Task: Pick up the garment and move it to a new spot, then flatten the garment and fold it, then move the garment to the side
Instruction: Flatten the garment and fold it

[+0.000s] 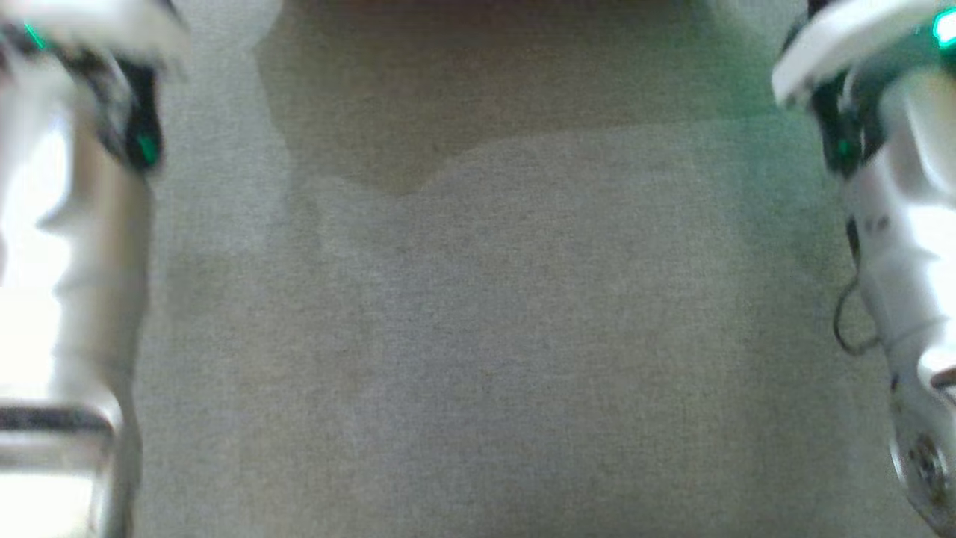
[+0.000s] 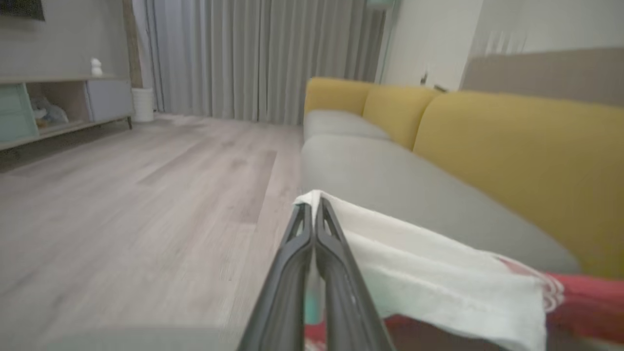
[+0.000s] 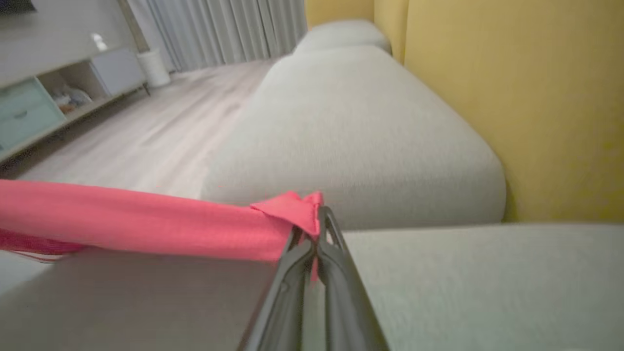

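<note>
STEP: I reckon pick-and-move, mid-carry | left gripper (image 2: 314, 204) jaws pinched shut on the garment (image 2: 438, 278), white edge | it's strung taut over the grey sofa seat (image 3: 370, 126) | right gripper (image 3: 317, 226) clamped on the pink corner | NEXT: I'd lower both evenly and lay it flat.

The garment (image 3: 146, 219) is coral-pink cloth, showing white on the face seen from the left wrist. It is held up, not lying flat. One white corner is pinched in the closed left gripper (image 2: 312, 207). A pink corner, folded into a small peak, is pinched in the closed right gripper (image 3: 319, 222). From there it runs as a taut, rolled band above the grey sofa seat (image 3: 370, 122).
</note>
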`<state>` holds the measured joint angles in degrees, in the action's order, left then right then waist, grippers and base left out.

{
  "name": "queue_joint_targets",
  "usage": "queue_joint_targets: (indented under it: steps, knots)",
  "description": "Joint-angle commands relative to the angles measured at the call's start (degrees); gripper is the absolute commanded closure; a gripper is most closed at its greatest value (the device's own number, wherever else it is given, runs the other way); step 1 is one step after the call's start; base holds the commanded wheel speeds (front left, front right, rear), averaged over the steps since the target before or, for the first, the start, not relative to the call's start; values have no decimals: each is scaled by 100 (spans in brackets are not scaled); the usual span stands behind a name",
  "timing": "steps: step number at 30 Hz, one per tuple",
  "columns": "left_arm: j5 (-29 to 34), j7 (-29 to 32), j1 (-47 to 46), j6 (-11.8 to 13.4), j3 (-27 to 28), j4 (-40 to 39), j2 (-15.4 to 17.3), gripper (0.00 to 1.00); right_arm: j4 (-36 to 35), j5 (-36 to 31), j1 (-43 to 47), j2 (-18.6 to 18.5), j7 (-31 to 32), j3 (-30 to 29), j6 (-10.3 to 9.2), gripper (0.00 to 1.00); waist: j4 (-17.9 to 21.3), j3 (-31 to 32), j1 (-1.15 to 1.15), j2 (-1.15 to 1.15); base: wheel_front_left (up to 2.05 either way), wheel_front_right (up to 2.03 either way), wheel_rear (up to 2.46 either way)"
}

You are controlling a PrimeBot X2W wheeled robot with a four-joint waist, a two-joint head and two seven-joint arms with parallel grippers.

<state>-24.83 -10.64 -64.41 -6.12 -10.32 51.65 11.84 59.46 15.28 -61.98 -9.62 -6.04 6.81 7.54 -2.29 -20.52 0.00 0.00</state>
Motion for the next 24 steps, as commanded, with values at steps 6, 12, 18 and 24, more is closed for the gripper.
queue_joint_targets:
  steps: [6, 12, 18, 24]
  knots:
    - [30, 343, 1180, -127, -550, -246, 440, 100, 106, 453, 602, -409, 669, 974, -5, 100, -140, 456, 0, 0, 0, 0, 0]
    - [-456, 1297, 2266, -134, -1501, -1381, 1151, 100, -181, 1178, 1135, -936, 1329, 1711, -5, 100, -147, 956, 0, 0, 0, 0, 0]
    - [-1224, 2344, 3170, -135, -1984, -2674, 1884, 100, -672, 1848, 1659, -1357, 1942, 2300, -5, 100, -148, 1374, 0, 0, 0, 0, 0]
    - [-1834, 3220, 4177, -97, -2077, -4035, 2595, 100, -1449, 2582, 2288, -1878, 2564, 2785, -5, 100, -79, 1767, 0, 0, 0, 0, 0]
